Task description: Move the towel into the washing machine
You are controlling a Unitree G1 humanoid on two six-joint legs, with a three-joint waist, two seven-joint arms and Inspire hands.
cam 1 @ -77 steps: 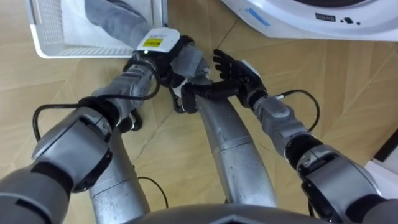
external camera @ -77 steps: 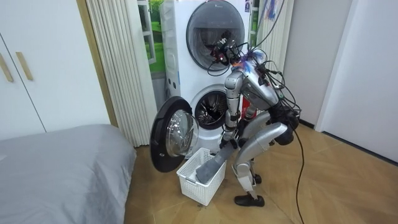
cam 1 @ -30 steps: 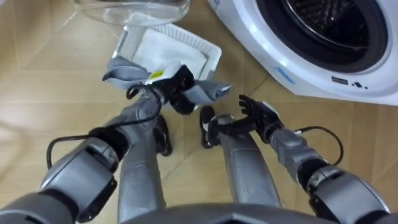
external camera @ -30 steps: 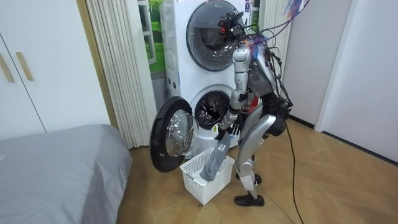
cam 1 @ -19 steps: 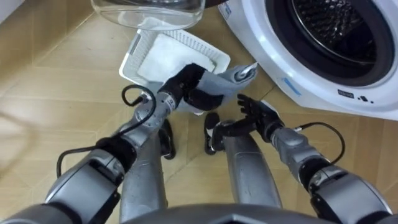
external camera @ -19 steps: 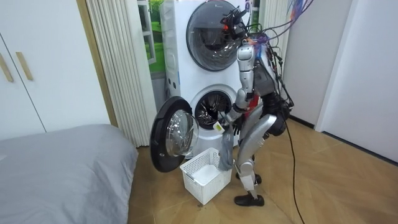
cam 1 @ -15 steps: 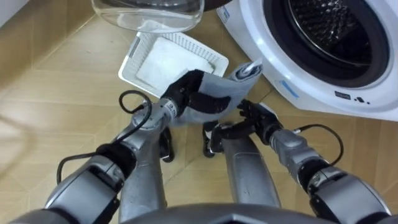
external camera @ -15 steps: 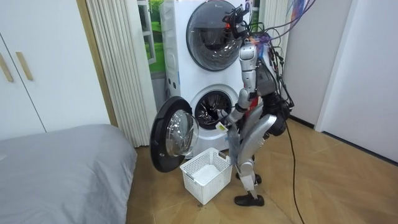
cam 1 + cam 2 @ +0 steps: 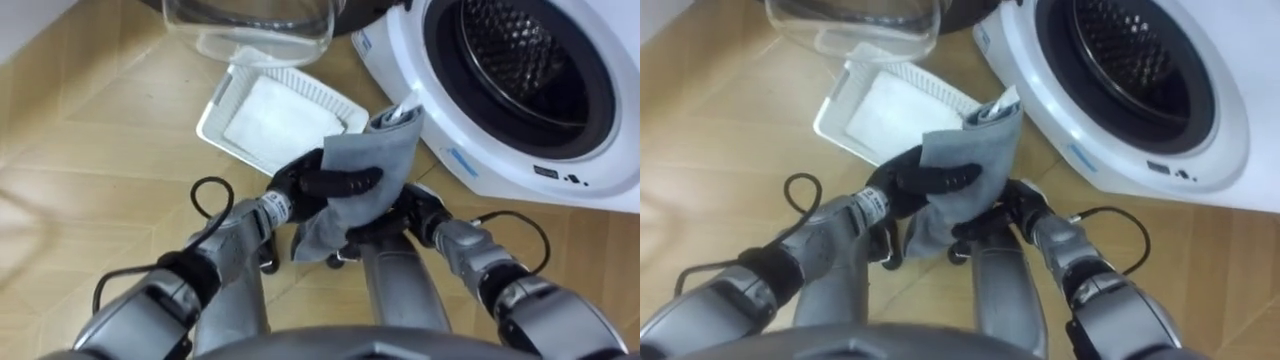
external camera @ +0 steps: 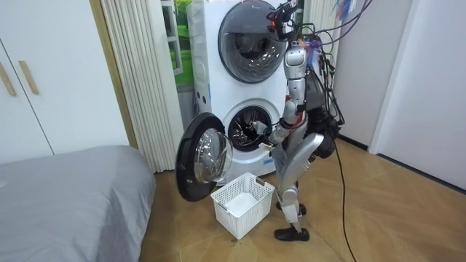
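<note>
The grey towel (image 9: 365, 180) hangs crumpled in front of me, above the floor between the basket and the washer. My left hand (image 9: 322, 185) is shut on it, dark fingers curled over its left edge. Just right of and below the towel is my right hand (image 9: 422, 210), its fingers straight and partly behind the cloth. The washing machine's round drum opening (image 9: 520, 60) stands open up and to the right, with the towel's top corner near its white rim. In the room view I stand upright facing the lower washer (image 10: 251, 127), the towel (image 10: 270, 145) at hip height.
A white plastic laundry basket (image 9: 222, 112) sits on the wooden floor ahead at the left, nothing but its white bottom showing. The washer's glass door (image 9: 250, 25) swings open beyond it. A grey bed (image 10: 73, 196) fills the room view's left.
I have risen from a bend over the basket. My left hand has lifted the towel out of the basket and carried it up and right, toward the drum. The right hand stays open.
</note>
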